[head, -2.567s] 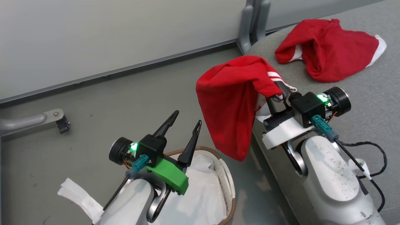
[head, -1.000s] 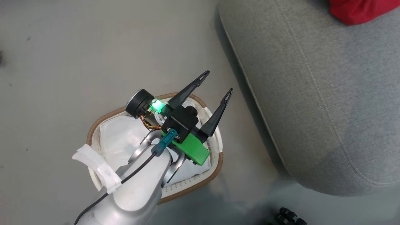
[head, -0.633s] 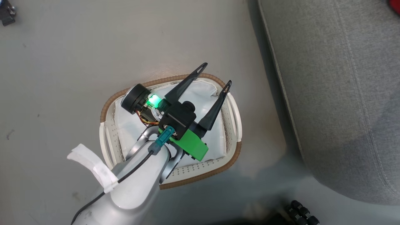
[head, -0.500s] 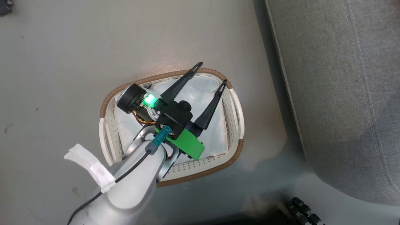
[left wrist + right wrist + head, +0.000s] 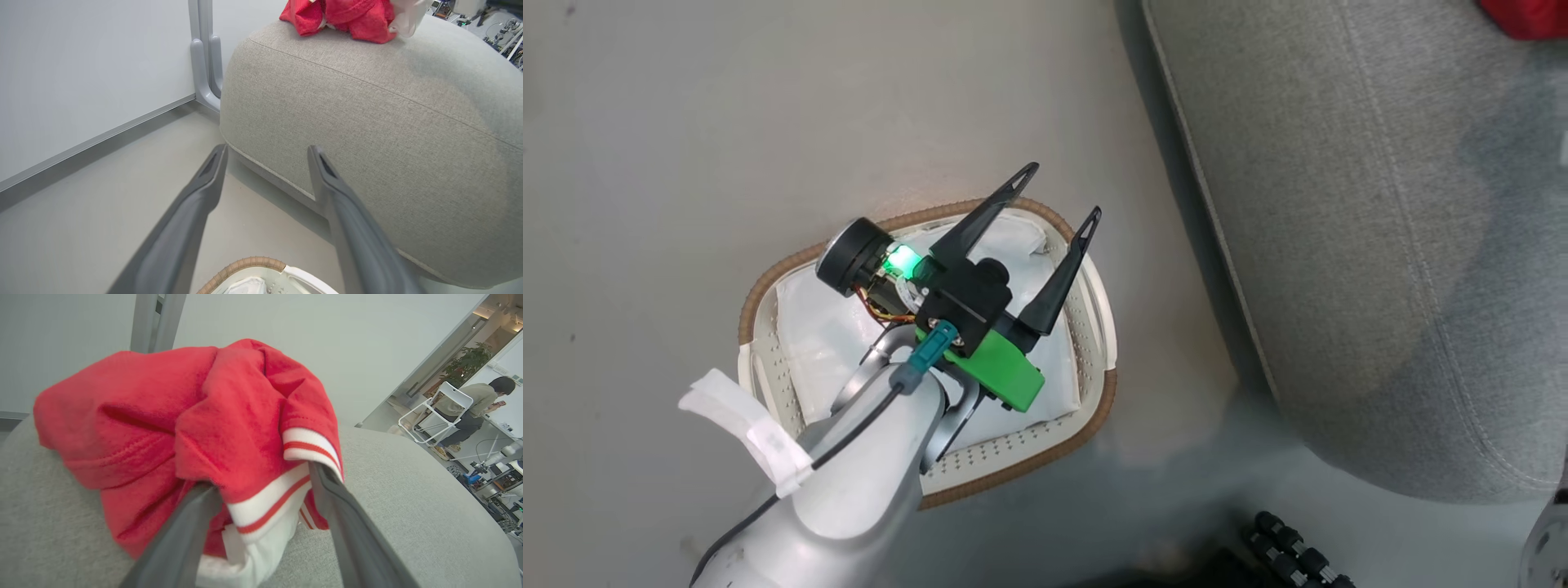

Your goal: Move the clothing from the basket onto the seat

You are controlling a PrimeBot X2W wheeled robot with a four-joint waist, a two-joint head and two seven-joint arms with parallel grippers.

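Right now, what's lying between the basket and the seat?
In the head view, just a bare strip of grey floor separates the basket from the seat.

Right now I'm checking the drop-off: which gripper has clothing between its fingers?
The right gripper: red clothing lies between its fingers on the seat. The left gripper is bare, above the basket.

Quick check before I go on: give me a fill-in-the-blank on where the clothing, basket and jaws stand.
1. The left gripper hovers over the basket with its jaws ___.
2. The red clothing lies on the grey ___.
3. Inside the basket lies a ___ liner.
Missing: open; seat; white.
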